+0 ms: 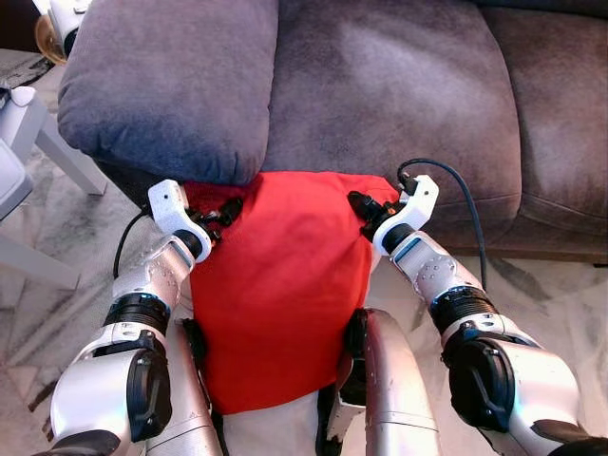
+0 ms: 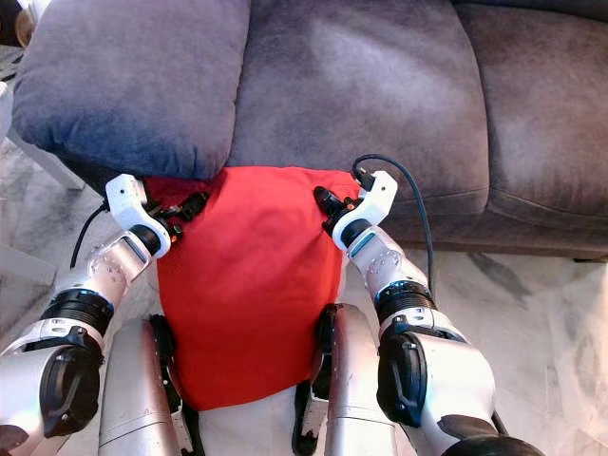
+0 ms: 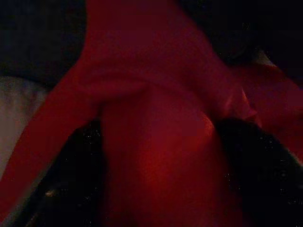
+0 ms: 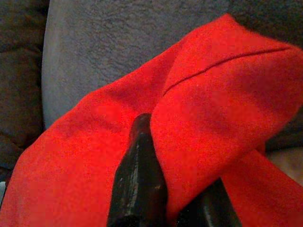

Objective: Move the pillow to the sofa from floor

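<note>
Left gripper (image 1: 226,213): open around upper left corner of red pillow (image 1: 275,285); red fabric bunched between black fingers (image 3: 71,189) in dark left wrist view. Right gripper (image 1: 366,209): clamped on upper right corner of same pillow; fold of fabric pinched between fingers (image 4: 137,175) in right wrist view. Pillow: held up by right corner only, hanging flat in front of robot's legs (image 1: 394,380), lower edge down between them. Top edge level with front of grey sofa (image 1: 399,95), just below seat cushion, tucked under overhang of sofa's left arm cushion (image 1: 171,85). Pale marbled floor (image 1: 551,294) on either side. White furniture leg (image 1: 66,152) near the sofa's left end.
</note>
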Available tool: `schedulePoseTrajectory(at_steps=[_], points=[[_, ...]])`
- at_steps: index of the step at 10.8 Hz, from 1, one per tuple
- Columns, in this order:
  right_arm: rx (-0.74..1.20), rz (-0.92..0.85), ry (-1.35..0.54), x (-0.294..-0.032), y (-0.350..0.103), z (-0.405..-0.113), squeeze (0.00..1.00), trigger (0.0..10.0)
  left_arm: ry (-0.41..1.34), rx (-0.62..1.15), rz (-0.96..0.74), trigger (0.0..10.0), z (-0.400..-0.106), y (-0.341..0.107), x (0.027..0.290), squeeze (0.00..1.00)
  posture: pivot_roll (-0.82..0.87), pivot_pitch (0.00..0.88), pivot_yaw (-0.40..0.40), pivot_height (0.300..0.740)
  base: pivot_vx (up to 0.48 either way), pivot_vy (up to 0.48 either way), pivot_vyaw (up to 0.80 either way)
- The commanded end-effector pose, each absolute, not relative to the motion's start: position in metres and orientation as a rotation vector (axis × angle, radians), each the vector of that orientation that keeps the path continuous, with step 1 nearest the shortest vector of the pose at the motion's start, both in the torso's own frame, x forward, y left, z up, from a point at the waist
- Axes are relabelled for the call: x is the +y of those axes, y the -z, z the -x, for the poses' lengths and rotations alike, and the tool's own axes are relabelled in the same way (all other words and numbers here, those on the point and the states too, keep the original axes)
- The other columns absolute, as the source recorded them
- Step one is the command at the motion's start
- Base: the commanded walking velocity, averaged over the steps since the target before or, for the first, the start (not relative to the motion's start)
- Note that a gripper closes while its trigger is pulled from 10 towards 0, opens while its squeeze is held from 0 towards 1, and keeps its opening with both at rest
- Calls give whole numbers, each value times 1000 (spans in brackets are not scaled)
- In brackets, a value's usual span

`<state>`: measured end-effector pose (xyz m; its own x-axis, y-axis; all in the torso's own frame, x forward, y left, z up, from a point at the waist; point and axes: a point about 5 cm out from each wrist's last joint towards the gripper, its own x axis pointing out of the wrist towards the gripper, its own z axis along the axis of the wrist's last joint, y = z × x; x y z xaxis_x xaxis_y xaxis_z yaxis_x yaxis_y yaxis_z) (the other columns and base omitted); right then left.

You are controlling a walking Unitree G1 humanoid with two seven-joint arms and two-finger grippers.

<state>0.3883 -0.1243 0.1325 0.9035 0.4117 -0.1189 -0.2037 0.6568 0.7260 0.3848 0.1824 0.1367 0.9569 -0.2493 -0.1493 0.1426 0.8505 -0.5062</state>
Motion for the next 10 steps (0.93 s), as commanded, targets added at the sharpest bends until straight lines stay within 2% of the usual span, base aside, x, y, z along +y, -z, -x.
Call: schedulePoseTrajectory(at_steps=[1,10], points=[[297,-777,-348,-128,-127,-386,0,0,249,283,520,0,-380,-121,171,0,48,348,-148,523,0,0,0],[299,-771,-348,-129,-126,-385,0,0,225,236,493,0,-380,-120,173,0,50,340,-149,523,0,0,0]])
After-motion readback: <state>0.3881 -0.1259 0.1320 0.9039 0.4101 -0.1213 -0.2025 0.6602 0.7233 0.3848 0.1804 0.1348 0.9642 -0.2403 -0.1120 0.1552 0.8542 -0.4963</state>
